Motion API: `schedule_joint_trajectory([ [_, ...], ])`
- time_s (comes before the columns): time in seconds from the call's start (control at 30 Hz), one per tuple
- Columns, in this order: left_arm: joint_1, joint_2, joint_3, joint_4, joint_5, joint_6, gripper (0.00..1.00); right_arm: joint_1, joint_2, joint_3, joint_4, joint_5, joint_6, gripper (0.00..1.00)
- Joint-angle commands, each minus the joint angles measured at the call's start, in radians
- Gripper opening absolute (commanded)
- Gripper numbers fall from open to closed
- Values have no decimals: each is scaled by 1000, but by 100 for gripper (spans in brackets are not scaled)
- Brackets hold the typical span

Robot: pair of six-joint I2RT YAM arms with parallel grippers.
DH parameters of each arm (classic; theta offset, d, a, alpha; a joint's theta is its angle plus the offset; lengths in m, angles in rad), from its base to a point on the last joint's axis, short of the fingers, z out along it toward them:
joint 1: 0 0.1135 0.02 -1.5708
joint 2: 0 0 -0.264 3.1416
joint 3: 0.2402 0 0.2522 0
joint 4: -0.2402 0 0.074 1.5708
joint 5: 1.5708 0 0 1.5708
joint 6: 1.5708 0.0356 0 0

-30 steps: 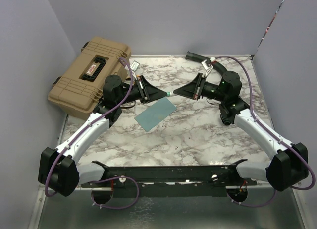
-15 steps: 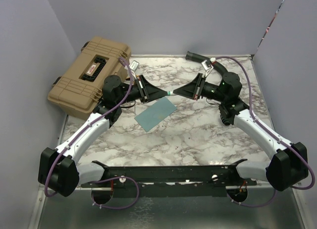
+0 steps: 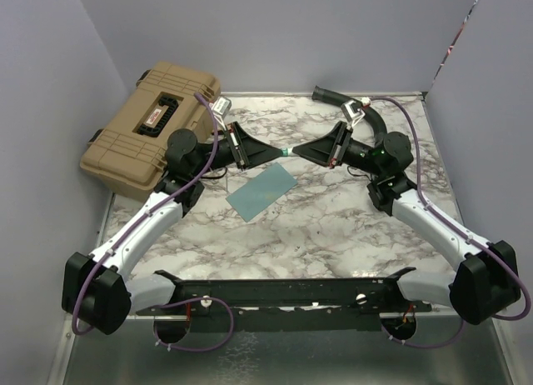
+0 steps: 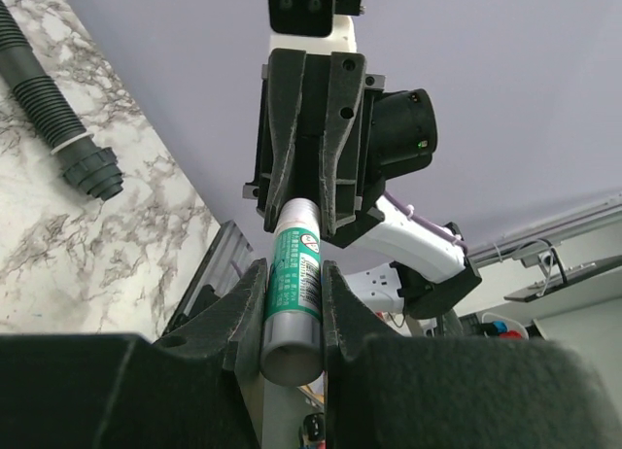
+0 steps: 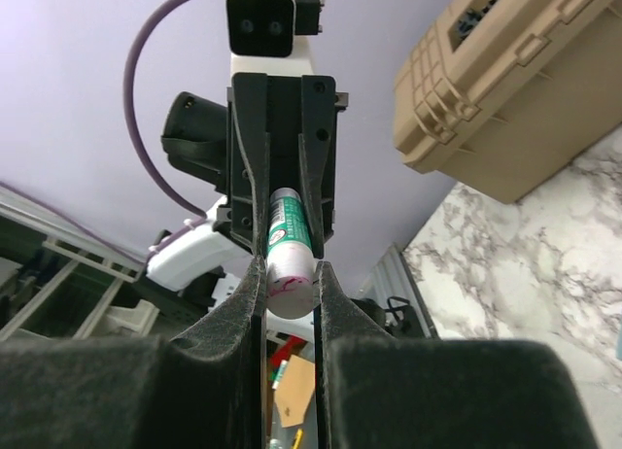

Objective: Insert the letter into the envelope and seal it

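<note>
Above the back half of the white-and-grey marbled tabletop (image 3: 333, 222), a short cylindrical tube (image 3: 287, 155) with a green printed label is held in the air between the two arms, which meet tip to tip. The left gripper (image 3: 278, 157) is clenched on one end of the tube (image 4: 292, 303), its black fingers (image 4: 247, 308) pressed against both sides. The right gripper (image 3: 299, 152) is clamped on the other end (image 5: 289, 259) in the same way.

The flat teal paper envelope (image 3: 261, 192) is seen lying on the marble just in front of the joined fingertips, apart from both arms; its flap cannot be made out. A tan hard-plastic case (image 3: 154, 122) is set at the back left, and a black ribbed hose (image 3: 333, 96) is laid at the back right.
</note>
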State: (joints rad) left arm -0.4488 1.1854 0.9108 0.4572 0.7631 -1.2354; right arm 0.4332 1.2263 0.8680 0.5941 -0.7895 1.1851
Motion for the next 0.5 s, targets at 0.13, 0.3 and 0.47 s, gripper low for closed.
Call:
schedule_joint_trajectory([
  [0.13, -51, -26, -8, 113, -19, 10, 0, 73, 12, -50, 212, -36, 159, 1],
  [0.3, -67, -16, -24, 112, -22, 22, 0, 95, -5, -29, 146, -37, 128, 1],
  [0.47, -111, 3, -47, 113, -28, 33, 0, 116, -14, -19, 77, -33, 107, 1],
])
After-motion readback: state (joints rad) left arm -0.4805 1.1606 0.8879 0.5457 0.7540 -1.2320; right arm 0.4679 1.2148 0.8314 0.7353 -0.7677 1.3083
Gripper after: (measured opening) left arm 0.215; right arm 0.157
